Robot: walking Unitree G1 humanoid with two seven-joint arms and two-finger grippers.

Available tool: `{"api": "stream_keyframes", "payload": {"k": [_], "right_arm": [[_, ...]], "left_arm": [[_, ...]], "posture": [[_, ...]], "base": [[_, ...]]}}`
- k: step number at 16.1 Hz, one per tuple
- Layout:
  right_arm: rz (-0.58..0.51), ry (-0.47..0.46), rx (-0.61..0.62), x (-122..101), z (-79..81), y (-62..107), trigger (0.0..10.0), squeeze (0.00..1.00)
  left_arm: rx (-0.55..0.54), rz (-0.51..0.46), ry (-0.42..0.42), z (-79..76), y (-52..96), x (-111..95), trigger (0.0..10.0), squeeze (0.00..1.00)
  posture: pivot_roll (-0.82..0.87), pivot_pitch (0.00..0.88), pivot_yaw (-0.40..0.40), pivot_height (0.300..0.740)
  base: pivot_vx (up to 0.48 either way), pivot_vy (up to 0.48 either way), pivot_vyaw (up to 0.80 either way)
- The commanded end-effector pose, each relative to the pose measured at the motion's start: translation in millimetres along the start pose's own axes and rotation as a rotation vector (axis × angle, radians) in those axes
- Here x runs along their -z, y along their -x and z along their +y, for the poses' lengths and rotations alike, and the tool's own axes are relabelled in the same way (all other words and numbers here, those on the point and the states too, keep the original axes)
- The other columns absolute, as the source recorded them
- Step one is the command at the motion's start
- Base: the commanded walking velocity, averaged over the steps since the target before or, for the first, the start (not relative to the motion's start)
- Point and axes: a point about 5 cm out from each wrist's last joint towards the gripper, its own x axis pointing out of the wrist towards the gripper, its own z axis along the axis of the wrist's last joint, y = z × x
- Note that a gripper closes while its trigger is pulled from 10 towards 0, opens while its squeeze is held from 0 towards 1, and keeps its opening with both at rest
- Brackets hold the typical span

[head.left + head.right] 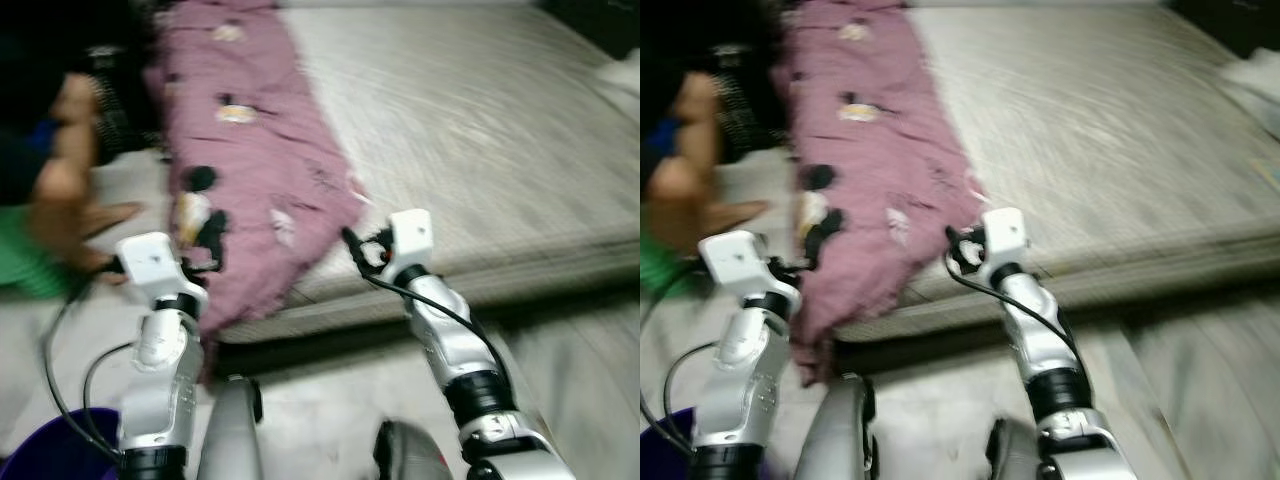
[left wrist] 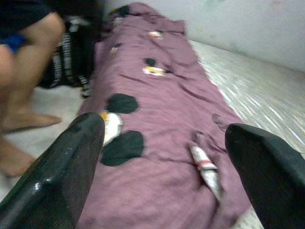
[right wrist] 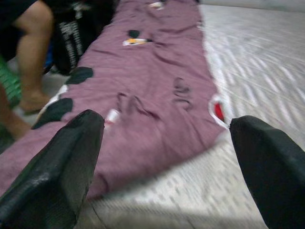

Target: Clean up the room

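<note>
Both grippers, left (image 2: 157,157) and right (image 3: 164,157), are released above the purple blanket (image 1: 255,170). Risk: the person's leg (image 2: 28,71) beside the blanket obstructs the left reach.

The right stretch of the mattress (image 1: 480,130) lies bare, open to reach. A mauve blanket (image 1: 255,170) covers its left edge. A person's legs (image 1: 65,170) crowd the floor at far left.

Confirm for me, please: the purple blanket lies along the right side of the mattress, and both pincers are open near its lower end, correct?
Not quite: the purple blanket lies along the mattress's left side, as the left eye view shows. The rest holds: the left pincer and right pincer are both open near its lower end.
</note>
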Motion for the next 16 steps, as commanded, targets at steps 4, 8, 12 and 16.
{"api": "stream_keyframes", "payload": {"k": [4,8,12,16], "right_arm": [[-0.031,0.016,-0.051,-8.6,16.1,-9.7,10.0,0.00],[-0.029,0.018,-0.056,-8.0,17.2,-11.4,10.0,0.00],[-0.032,0.037,-0.062,-8.1,18.2,-12.5,10.0,0.00],[-0.030,0.038,-0.063,-7.6,18.8,-13.6,10.0,0.00]], "left_arm": [[-0.002,-0.005,0.004,2.4,-0.9,-1.2,10.0,0.00],[0.007,0.003,0.018,-0.7,-1.3,0.1,10.0,0.00],[-0.003,0.015,0.012,-2.1,-3.8,1.9,10.0,0.00],[-0.008,0.017,0.010,-0.9,-5.2,1.3,10.0,0.00]], "posture": [[0.07,0.090,-0.036,0.622],[0.06,0.093,-0.035,0.622],[0.06,0.094,-0.032,0.622],[0.06,0.097,-0.033,0.622]], "base": [[0.435,0.000,0.17],[0.134,0.000,0.00],[0.000,0.000,0.20],[0.000,0.000,0.60]]}}
